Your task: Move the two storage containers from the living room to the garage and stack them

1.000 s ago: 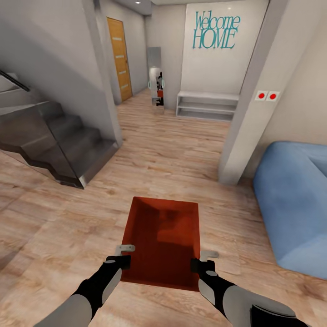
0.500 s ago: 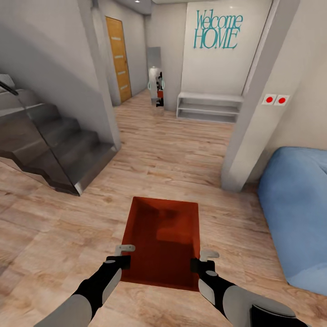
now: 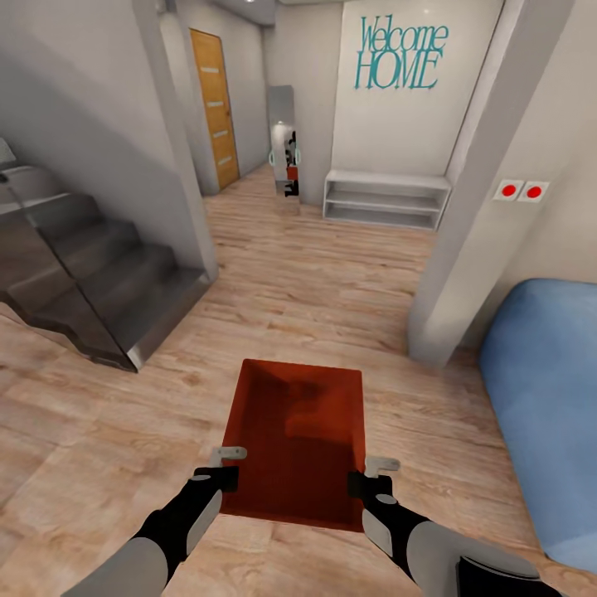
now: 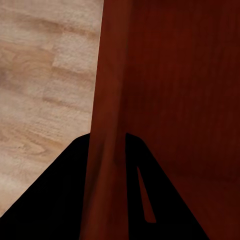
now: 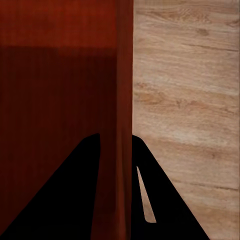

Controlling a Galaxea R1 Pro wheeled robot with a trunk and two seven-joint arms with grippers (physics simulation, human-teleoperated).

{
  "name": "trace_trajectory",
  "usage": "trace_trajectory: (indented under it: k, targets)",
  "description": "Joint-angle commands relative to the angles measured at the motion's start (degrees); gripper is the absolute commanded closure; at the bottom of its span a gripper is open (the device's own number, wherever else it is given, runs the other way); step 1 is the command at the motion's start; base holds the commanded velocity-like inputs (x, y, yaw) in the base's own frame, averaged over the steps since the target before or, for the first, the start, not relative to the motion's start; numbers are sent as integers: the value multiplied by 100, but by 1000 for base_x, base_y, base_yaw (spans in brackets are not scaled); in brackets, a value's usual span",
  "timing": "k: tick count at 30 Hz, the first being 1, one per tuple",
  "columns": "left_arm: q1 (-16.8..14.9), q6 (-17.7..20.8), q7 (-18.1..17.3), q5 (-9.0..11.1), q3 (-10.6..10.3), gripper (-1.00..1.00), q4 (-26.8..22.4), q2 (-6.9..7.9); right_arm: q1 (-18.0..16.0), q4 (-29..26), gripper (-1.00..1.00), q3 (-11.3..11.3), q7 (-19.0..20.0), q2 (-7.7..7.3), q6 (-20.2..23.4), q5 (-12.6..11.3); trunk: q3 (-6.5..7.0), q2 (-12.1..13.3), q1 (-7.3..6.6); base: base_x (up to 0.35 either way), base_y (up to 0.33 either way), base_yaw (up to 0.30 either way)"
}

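Observation:
One orange-red storage container (image 3: 298,439) hangs level above the living room's wood-plank floor (image 3: 315,282), just in front of me. My left gripper (image 3: 224,466) is shut on its left wall near the close corner, and my right gripper (image 3: 377,474) is shut on the right wall. In the left wrist view the thin red wall (image 4: 107,100) runs between the dark fingers of the left gripper (image 4: 107,137). The right wrist view has the opposite wall's edge (image 5: 125,75) pinched in the right gripper (image 5: 116,136). The bin is empty. The garage is out of view.
Dark grey stairs (image 3: 91,282) rise at the left. A pale pillar (image 3: 473,207) and a blue sofa (image 3: 547,398) stand at the right. Ahead, a hallway leads past a mirror (image 3: 282,149) and a white low shelf (image 3: 385,199) to a wooden door (image 3: 214,108).
The whole view has shifted as the robot rolls forward: the stairs slide left, the pillar and sofa slide right. The container and both arms keep the same place in the picture.

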Motion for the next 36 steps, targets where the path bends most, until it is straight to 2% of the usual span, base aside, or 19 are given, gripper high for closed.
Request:
trace_trajectory:
  k: [1,36]
  targets:
    - [-9,30,79,6,145,100,-89,156,0,66,100,210,-19,-67,2,-59,-6,-5,4,320,0,0]
    - [-9,22,79,6,140,100,-87,156,0,66,100,210,-19,-67,2,-60,-6,-5,4,320,0,0]
